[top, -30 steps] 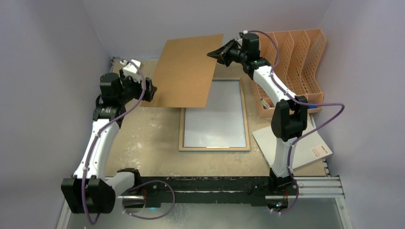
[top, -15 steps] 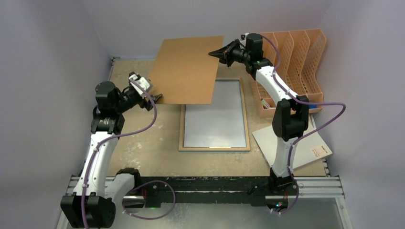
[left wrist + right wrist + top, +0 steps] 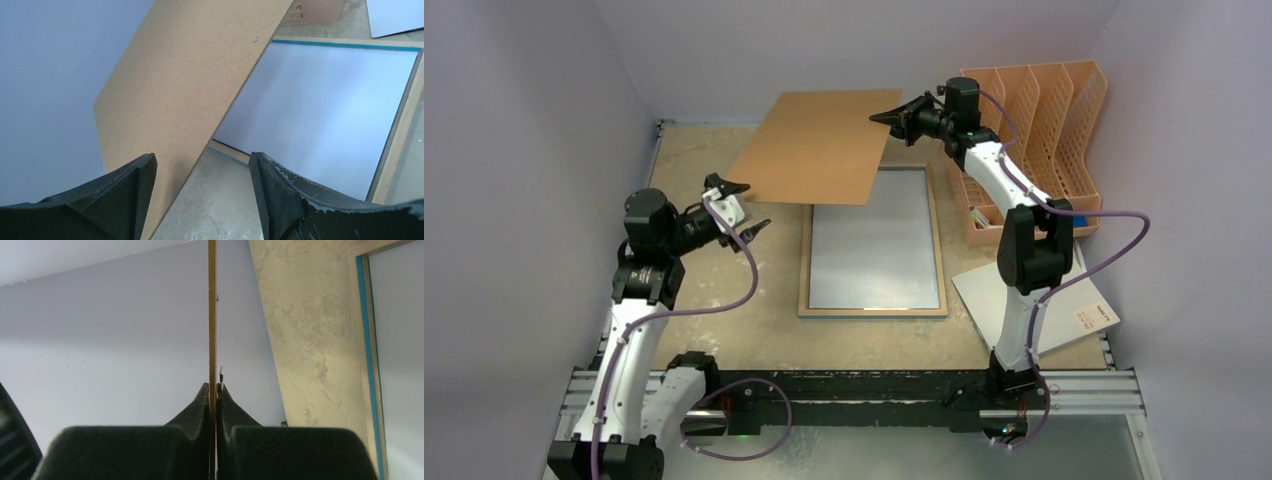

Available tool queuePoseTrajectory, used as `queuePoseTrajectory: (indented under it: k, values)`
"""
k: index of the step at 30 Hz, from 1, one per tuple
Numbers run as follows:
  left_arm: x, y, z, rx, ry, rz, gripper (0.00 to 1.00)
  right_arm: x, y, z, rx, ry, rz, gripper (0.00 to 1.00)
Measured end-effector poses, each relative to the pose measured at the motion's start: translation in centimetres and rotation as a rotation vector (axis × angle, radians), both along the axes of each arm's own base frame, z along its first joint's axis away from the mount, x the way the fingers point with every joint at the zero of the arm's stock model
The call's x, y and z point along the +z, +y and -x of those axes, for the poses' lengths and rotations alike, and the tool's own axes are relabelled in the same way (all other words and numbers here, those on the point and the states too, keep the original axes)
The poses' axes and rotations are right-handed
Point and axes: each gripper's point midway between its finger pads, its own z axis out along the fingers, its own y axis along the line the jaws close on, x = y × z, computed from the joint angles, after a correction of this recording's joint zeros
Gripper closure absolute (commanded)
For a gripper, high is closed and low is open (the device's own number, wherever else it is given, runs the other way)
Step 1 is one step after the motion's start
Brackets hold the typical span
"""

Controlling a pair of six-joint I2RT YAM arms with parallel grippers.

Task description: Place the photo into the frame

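The right gripper (image 3: 886,118) is clamped on the far-right corner of the brown backing board (image 3: 819,150); the right wrist view shows its jaws pressed tight on the thin edge. The board hangs tilted in the air over the far middle of the table (image 3: 724,290). The left gripper (image 3: 749,205) stands wide and holds nothing; it sits just near and left of the board's near-left corner, apart from it.

The frame (image 3: 874,313) lies flat at the middle of the table, pale wood rim up, cyan along its inner edge. A pale surface fills its opening; whether that is glass or the photo's back cannot be told. Seen from above, the board's near edge covers the frame's far end.

A peach file organiser (image 3: 1044,140) stands at the far right, just beside the frame's far-right corner; the right arm reaches up between them. A white sheet (image 3: 1074,305) lies at the near right, partly under that arm. Walls close in on the left, far and right sides; bare table lies left of the frame, and a narrower strip near of it.
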Motion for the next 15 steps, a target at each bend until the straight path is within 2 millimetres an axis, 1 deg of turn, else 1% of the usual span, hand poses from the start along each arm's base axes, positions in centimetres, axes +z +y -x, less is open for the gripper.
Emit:
queuePoseTrajectory:
  k: [2,4,8,11,15]
  values:
    - [-0.4,-0.1,0.1,0.000,-0.027,-0.015,0.33,0.0,-0.1,-0.1,-0.006,0.013,-0.008,1.00]
    - [-0.7,-0.1,-0.2,0.003,-0.049,-0.032,0.35,0.1,-0.2,-0.1,-0.009,0.020,-0.017,1.00]
    - [-1.5,0.4,-2.0,0.035,-0.110,-0.076,0.38,0.5,-0.2,0.3,-0.013,0.026,-0.028,1.00]
    - [-1.4,0.8,-3.3,0.062,-0.167,-0.103,0.42,0.9,-0.4,0.8,-0.017,0.025,-0.030,1.00]
    - [-1.7,0.5,-4.2,0.077,-0.249,-0.144,0.45,1.7,-0.5,1.4,-0.020,0.015,-0.032,1.00]
